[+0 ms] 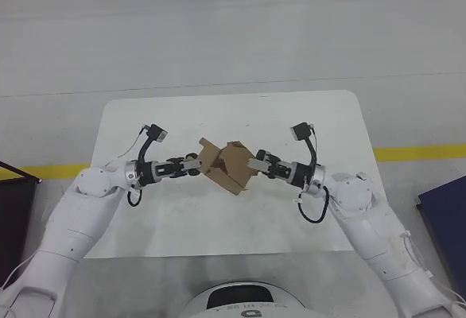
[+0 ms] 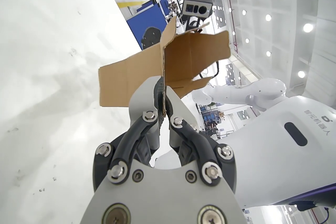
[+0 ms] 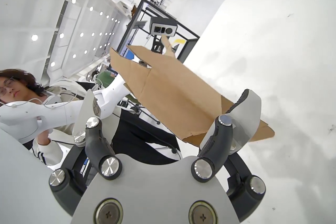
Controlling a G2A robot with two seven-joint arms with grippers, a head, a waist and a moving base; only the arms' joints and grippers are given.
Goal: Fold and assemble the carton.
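Clamped on a carton (image 2: 189,57) flap edge at the left pincer (image 2: 164,101); spread wide at the right pincer (image 3: 168,101), cardboard between. Probably light, easily creased: best pinched beside folds.

A white rectangular table (image 1: 217,230) with rounded corners stands on a pale grey floor (image 1: 217,48). A yellow stripe (image 1: 432,151) on the floor runs past both its sides. Small dark specks and faint grey scuffs mark the tabletop.
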